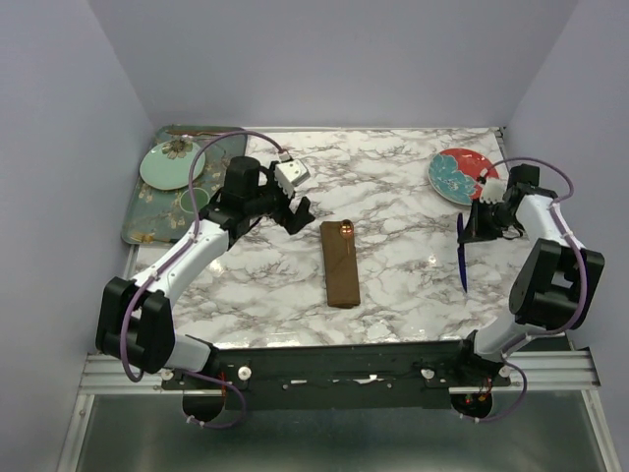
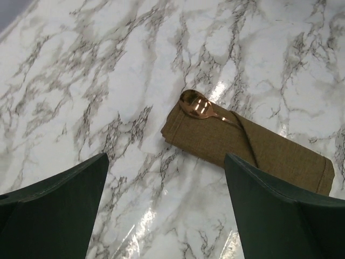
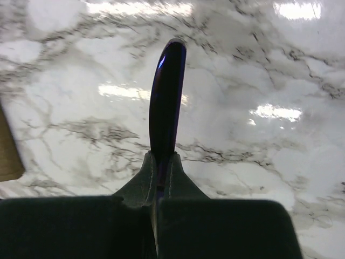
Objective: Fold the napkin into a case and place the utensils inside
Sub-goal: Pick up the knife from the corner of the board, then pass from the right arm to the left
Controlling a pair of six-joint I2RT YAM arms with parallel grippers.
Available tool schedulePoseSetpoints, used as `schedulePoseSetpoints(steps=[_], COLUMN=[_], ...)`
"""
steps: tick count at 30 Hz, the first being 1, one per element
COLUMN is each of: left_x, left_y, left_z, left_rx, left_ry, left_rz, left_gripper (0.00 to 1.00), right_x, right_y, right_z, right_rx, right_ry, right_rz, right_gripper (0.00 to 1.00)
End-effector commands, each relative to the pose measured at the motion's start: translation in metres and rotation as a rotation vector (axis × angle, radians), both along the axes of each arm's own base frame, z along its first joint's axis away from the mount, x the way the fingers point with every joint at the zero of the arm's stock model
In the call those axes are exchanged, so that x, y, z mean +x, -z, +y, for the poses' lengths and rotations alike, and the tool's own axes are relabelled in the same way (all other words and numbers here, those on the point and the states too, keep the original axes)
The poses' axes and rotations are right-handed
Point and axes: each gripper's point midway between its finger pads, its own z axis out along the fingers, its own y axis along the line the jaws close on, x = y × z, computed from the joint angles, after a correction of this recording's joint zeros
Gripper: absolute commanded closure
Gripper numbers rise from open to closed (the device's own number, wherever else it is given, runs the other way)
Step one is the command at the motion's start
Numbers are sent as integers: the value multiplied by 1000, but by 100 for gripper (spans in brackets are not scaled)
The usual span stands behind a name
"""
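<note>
Since the napkin case [image 1: 341,264] already holds the copper spoon [image 2: 198,106], we are on the blue utensil [image 3: 166,97]: the right end effector [image 3: 160,162] is clamped on it, with the case well to its left. The left end effector [image 2: 167,205] hovers beside the case, fingers apart. Next, we judge, the blue utensil needs carrying over and sliding in.

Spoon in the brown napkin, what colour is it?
The spoon is shiny copper, clearest in the left wrist view.

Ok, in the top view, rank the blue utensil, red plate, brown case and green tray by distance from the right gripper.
1. Blue utensil, held in the right gripper.
2. Red plate, just beyond it.
3. Brown case, table centre.
4. Green tray, far left.
</note>
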Motion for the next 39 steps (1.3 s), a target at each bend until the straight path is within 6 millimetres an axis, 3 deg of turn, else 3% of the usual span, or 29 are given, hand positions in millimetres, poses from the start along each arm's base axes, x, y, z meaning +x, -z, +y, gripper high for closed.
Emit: schedulePoseSetpoints(steps=[1, 5, 6, 7, 9, 10, 14, 20, 31, 39], left_x=[-12, -37, -56, -60, -72, -85, -111, -148, -200, -216], left_y=[-30, -32, -24, -29, -21, -15, 2, 16, 44, 57], left_z=[-35, -73, -84, -99, -117, -137, -180, -224, -249, -263], left_rx=[78, 144, 167, 200, 229, 235, 296, 261, 200, 195], left_ry=[265, 549, 654, 773, 881, 957, 1162, 1340, 1526, 1568], left_rz=[-273, -492, -497, -635, -696, -734, -968, -1065, -1123, -1124], left_gripper=[1, 1, 1, 1, 1, 1, 5, 15, 30, 36], right_x=[4, -9, -16, -20, -32, -36, -56, -78, -97, -107], right_y=[-45, -58, -60, -66, -63, -66, -64, -57, -54, -56], right_z=[37, 58, 65, 74, 82, 87, 102, 121, 144, 156], right_rx=[204, 325, 361, 416, 463, 491, 573, 640, 678, 661], right_ry=[-26, -54, -58, -56, -42, -34, -9, -1, -37, -87], right_rz=[-85, -82, -63, -57, -16, -10, 51, 123, 187, 214], right_gripper=[99, 99, 99, 99, 99, 99, 99, 99, 99, 99])
